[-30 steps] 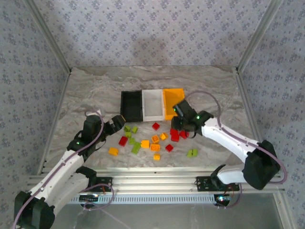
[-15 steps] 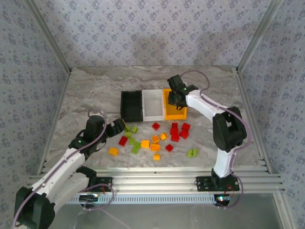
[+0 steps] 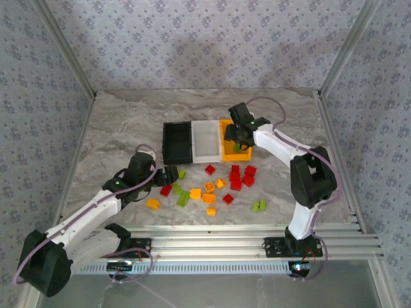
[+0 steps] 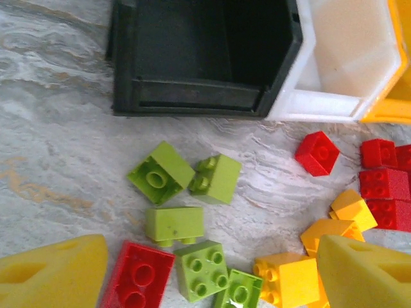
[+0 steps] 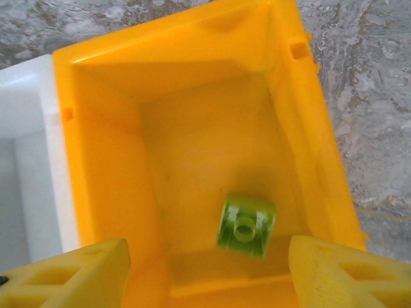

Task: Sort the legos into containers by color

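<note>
Marbled table point(image 3: 115, 128), seen from above: the loose legos point(image 3: 209, 187) lie spread in front of all three bins. My left arm point(image 3: 96, 208) is the nearer to them. My right arm point(image 3: 282, 144) hangs over the orange bin point(image 3: 225, 136), two along from the black one.

Left wrist: jaws spread wide and empty. A lime brick point(image 4: 174, 224) lies ahead between them, toward the black bin, its long axis crosswise.

Right wrist: jaws parted, gripping nothing. One green brick point(image 5: 246, 224) sits loose inside the orange bin.
</note>
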Controlling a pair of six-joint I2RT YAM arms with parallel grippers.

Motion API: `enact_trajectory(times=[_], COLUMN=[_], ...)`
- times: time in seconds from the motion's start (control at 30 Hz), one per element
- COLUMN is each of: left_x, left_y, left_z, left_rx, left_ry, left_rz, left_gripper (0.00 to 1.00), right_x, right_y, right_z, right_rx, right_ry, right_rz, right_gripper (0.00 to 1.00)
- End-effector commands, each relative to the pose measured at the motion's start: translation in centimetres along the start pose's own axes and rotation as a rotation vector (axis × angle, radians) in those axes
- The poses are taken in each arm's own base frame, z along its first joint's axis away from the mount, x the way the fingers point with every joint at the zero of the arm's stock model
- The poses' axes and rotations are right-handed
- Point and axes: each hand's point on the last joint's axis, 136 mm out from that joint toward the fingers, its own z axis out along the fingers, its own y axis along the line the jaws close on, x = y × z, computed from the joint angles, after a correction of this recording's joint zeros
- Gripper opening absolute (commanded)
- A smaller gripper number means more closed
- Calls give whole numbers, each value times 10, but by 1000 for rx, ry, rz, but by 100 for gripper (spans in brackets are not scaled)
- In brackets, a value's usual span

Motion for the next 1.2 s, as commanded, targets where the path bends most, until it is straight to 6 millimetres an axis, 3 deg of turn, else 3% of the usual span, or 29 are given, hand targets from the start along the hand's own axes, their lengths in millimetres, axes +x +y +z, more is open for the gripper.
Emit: enact_trajectory(times=[0.0, 0.13, 0.17, 0.43, 0.7, 0.87, 1.07, 1.17], left_x=[-4, 0, -1, 7, 27, 31, 35, 36], left_y=[-4, 4, 6, 16, 25, 24, 29, 29], left_z=[6, 24, 28, 54, 65, 70, 70, 69], left_rx=[-65, -168, -186, -260, -261, -254, -272, -269], left_ry=[5, 33, 32, 81, 131, 146, 159, 158], left_rz=[117, 201, 212, 233, 202, 202, 200, 195], left_gripper=[77, 73, 72, 61, 54, 47, 47, 41], right_x=[8, 14, 28, 30, 26, 24, 25, 25], right_y=[6, 6, -2, -10, -17, -20, -26, -28], right_z=[-13, -17, -11, -17, -22, -26, -27, -28], right_rx=[-50, -67, -47, -38, -36, -42, -33, -33], right_ry=[-27, -35, -6, -16, -31, -45, -45, -47], right_rz=[25, 28, 23, 33, 52, 64, 78, 86], right_gripper=[68, 68, 68, 68, 68, 68, 68, 68])
